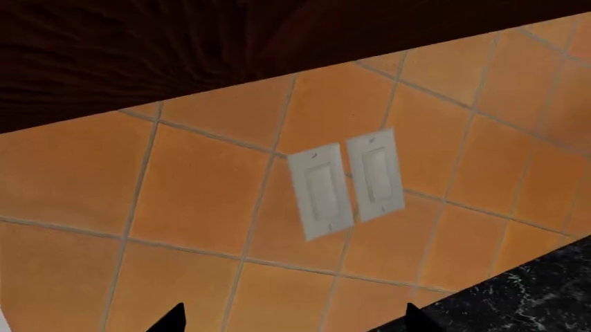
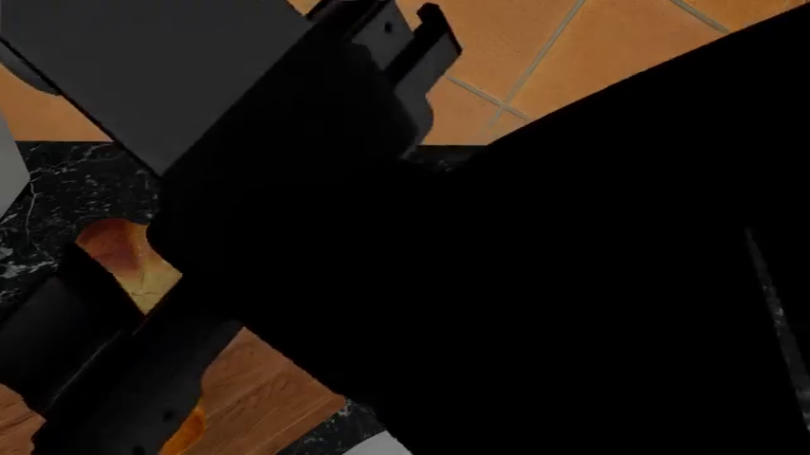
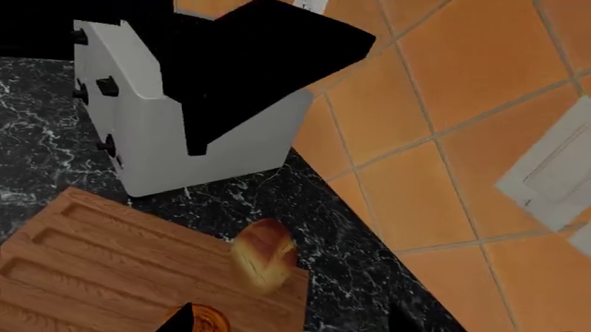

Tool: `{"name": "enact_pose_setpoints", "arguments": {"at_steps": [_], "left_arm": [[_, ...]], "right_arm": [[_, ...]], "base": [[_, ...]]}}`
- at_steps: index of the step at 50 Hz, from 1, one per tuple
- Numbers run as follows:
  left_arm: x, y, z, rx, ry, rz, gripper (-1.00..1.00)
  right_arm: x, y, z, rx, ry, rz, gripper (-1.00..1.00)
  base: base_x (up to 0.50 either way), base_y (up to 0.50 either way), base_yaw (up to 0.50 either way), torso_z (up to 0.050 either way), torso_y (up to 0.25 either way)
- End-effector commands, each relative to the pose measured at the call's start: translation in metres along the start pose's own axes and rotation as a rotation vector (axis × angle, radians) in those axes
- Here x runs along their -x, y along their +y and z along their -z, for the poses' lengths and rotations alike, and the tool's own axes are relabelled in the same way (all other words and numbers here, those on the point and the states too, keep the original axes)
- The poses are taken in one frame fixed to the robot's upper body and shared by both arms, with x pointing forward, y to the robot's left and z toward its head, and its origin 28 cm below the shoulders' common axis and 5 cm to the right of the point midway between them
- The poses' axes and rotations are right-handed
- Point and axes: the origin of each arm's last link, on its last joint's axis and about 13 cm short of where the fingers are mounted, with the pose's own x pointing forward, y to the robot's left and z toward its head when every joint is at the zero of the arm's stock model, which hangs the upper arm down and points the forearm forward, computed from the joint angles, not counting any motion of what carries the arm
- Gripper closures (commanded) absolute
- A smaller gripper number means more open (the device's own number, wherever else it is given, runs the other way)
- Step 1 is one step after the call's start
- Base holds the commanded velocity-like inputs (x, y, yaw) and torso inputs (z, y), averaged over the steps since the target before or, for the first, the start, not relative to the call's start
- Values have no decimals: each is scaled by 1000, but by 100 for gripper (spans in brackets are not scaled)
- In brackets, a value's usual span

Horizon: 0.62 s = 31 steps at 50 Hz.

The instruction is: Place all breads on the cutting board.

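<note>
In the right wrist view one bread (image 3: 265,252) lies at the corner of the wooden cutting board (image 3: 102,270), close to the tiled wall. A second bread (image 3: 210,321) shows only partly at the frame edge, on the board below one fingertip (image 3: 180,319). My right gripper (image 3: 291,322) is open and empty above the board's edge. My left gripper (image 1: 295,319) is open and empty, facing the orange wall. In the head view a bread (image 2: 120,251) lies on the cutting board (image 2: 260,398); my dark arms hide most of that view.
A white toaster (image 3: 185,131) stands on the black marble counter (image 3: 342,235) beside the board. Two white wall switches (image 1: 347,181) sit on the orange tiles, with a dark cabinet (image 1: 138,48) above. A white plate rim (image 2: 379,447) shows at the head view's lower edge.
</note>
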Motion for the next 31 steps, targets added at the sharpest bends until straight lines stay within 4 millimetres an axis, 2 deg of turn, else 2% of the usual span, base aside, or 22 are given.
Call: {"name": "enact_pose_setpoints", "arguments": {"at_steps": [1, 4, 9, 15, 24, 31], "left_arm": [[28, -17, -14, -14, -74, 55, -100], [32, -19, -14, -10, -80, 63, -100], [40, -22, -18, -11, -97, 85, -100], [38, -22, -18, -13, -111, 102, -100], [38, -21, -18, -32, -129, 101, -100], [38, -21, -18, -43, -145, 102, -100]], "right_arm": [[43, 16, -12, 169, -185, 290, -100], [62, 25, -13, 255, -224, 412, -100], [93, 41, -19, 294, -297, 515, -100], [112, 53, -24, 367, -320, 622, -100], [129, 38, -22, 410, -353, 739, -100], [136, 35, -15, 415, -362, 784, -100]], "base": [[0, 0, 0, 0, 0], [0, 0, 0, 0, 0], [0, 0, 0, 0, 0], [0, 0, 0, 0, 0], [0, 0, 0, 0, 0], [0, 0, 0, 0, 0]]}}
